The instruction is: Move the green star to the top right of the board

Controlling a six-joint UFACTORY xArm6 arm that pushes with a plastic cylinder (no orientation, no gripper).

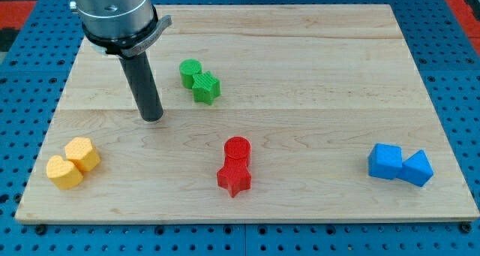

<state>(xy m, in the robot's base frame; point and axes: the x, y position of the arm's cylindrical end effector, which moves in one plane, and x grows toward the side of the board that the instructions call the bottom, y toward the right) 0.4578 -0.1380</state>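
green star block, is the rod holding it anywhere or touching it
Nothing is held. My tip rests on the wooden board, apart from the green star block, toward the view's left of it.

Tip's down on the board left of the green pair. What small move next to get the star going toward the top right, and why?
Probably slide my tip toward the view's bottom right, to get below-left of the green star. Right now it sits left of the star, and the green cylinder touches the star's upper left.

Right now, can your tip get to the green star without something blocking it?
Probably yes. My tip sits to the view's left of the green star, with bare board between. The green cylinder touches the star's upper-left side, not my path.
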